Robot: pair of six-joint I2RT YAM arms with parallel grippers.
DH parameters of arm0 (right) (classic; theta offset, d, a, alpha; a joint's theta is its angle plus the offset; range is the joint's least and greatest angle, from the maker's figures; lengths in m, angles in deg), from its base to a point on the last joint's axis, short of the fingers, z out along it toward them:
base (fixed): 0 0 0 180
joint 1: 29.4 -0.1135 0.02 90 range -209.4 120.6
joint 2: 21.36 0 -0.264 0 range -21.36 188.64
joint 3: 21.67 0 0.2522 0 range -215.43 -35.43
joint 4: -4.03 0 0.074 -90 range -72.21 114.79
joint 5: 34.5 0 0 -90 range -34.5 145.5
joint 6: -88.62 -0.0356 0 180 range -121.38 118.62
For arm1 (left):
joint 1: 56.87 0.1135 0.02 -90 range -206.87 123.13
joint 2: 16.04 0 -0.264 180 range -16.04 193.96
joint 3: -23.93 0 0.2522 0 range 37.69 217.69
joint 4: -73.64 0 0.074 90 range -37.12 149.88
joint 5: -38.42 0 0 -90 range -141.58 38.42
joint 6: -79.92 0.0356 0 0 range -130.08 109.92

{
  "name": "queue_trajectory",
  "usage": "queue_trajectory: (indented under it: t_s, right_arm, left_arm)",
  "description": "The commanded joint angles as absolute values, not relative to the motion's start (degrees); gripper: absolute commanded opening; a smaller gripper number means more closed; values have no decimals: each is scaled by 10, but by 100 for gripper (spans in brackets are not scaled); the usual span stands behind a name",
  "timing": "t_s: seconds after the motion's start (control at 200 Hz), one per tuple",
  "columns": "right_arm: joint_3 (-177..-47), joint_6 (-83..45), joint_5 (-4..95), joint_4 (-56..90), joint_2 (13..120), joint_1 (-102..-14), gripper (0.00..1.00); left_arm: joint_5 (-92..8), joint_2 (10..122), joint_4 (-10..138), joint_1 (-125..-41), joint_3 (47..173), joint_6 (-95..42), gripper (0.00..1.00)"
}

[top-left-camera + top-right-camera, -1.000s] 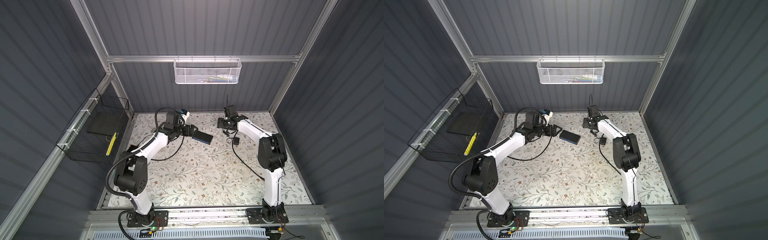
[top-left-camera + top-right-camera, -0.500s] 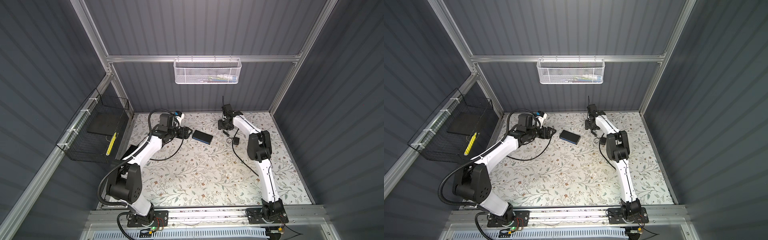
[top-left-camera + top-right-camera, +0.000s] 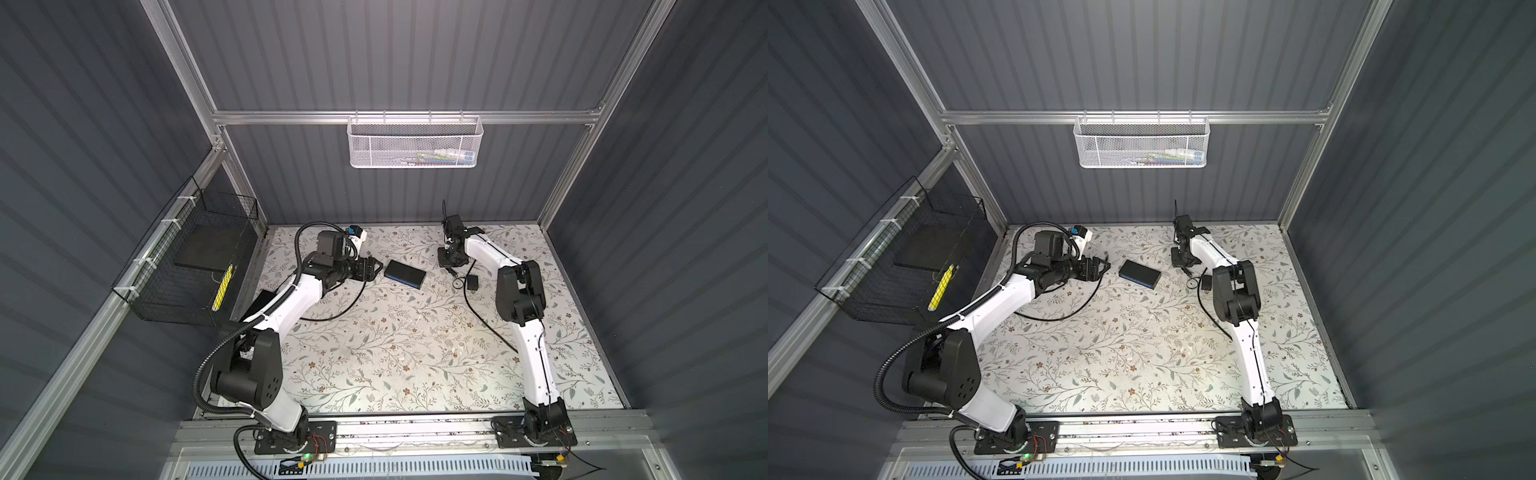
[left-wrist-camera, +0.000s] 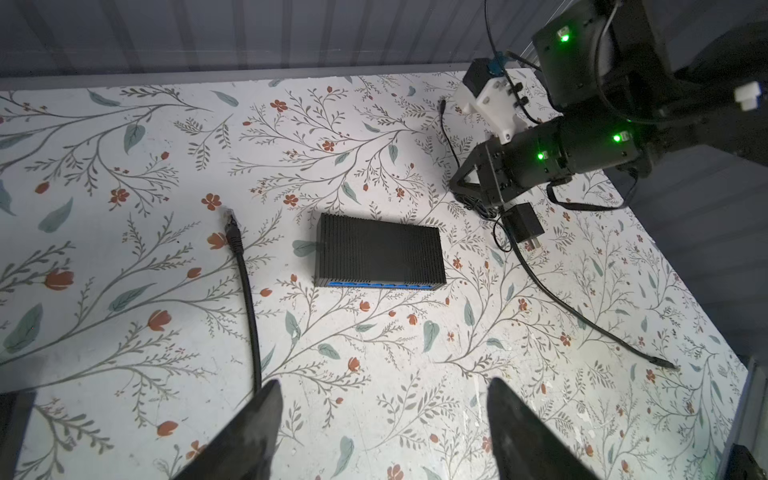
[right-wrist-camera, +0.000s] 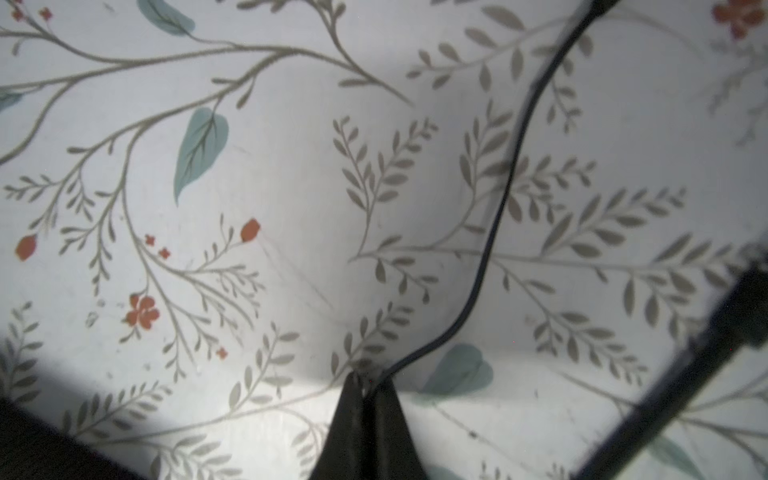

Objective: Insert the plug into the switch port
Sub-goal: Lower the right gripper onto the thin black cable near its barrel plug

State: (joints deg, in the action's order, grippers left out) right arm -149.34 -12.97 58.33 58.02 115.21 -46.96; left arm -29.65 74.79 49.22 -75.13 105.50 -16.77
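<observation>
The switch (image 3: 405, 274) (image 3: 1139, 275) is a flat black box lying on the floral mat, and its blue port face (image 4: 380, 284) shows in the left wrist view. A clear-tipped plug (image 4: 230, 220) on a thick black cable lies on the mat, a short way off one short end of the switch (image 4: 378, 249). My left gripper (image 3: 374, 266) (image 3: 1102, 266) (image 4: 388, 415) is open and empty, just left of the switch. My right gripper (image 3: 450, 269) (image 3: 1183, 268) (image 5: 365, 382) points down at the mat right of the switch, shut on a thin dark cable (image 5: 498, 208).
A small black power adapter (image 3: 472, 284) (image 4: 523, 224) lies beside the right gripper, and its thin cable (image 4: 552, 295) trails toward the front. A white mesh basket (image 3: 415, 143) hangs on the back wall. A black wire basket (image 3: 187, 257) hangs on the left wall.
My left gripper has drawn back to the left, away from the switch, which stays on the mat. My right gripper has closed on the thin cable, and its elbow has swung left.
</observation>
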Motion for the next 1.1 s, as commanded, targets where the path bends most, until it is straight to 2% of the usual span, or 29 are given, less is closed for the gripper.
queue_trajectory:
  t_s: [0.0, 0.125, 0.28, 0.455, 0.625, 0.675, 0.73, 0.84, 0.956, 1.096]
  right_arm:
    - [-1389, -127, 560, 524, 1049, -474, 2]
    - [-1232, -121, 538, 463, 930, -477, 2]
    - [-1099, -92, 525, 460, 841, -496, 4]
    - [-1026, -63, 517, 499, 807, -552, 8]
    - [-1016, -63, 564, 545, 825, -585, 14]
    - [-1013, -67, 569, 554, 824, -592, 18]
    - [-1005, -74, 573, 558, 816, -598, 33]
    - [-995, -81, 578, 563, 786, -599, 49]
    - [-1006, -71, 590, 584, 741, -597, 55]
    - [-1037, -87, 591, 561, 712, -566, 56]
  left_arm:
    - [-261, 730, 516, -750, 1042, -191, 76]
    - [-240, 737, 551, -753, 1027, -217, 75]
    - [-235, 743, 568, -759, 1020, -226, 74]
    - [-236, 746, 573, -762, 1020, -227, 74]
    - [-238, 743, 570, -763, 1020, -224, 73]
    - [-239, 741, 569, -763, 1019, -223, 73]
    - [-241, 737, 563, -763, 1020, -219, 73]
    - [-244, 733, 552, -763, 1024, -211, 73]
    - [-246, 729, 551, -762, 1020, -208, 73]
    - [-245, 724, 563, -763, 1010, -214, 73]
